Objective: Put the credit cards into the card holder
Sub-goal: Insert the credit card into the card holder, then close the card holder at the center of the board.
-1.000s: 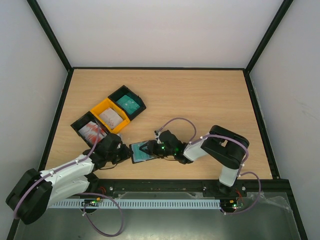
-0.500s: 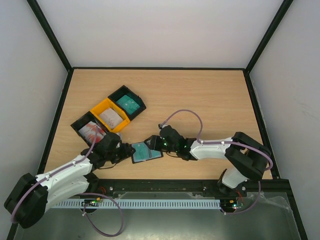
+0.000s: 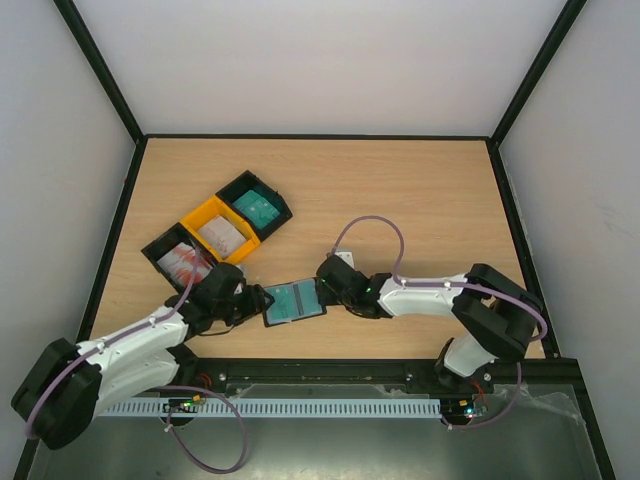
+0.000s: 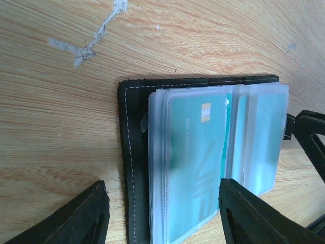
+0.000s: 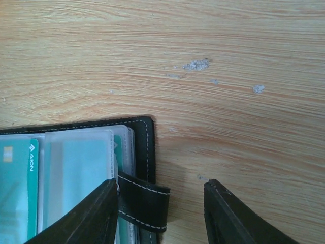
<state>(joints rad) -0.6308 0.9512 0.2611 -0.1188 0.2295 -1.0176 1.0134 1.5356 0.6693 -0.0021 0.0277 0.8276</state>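
The card holder (image 3: 294,302) lies open on the table (image 3: 420,200), with a teal card (image 4: 195,168) in its clear sleeves. My left claw (image 4: 163,185) straddles its left end and my right claw (image 5: 161,184) its clasp strap (image 5: 144,201). Both have their fingers apart, gripping nothing. Other credit cards (image 3: 258,207) sit in trays (image 3: 203,214) beyond its left end.

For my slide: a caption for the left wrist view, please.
Open card holder with a sleeved teal card, left claw open.
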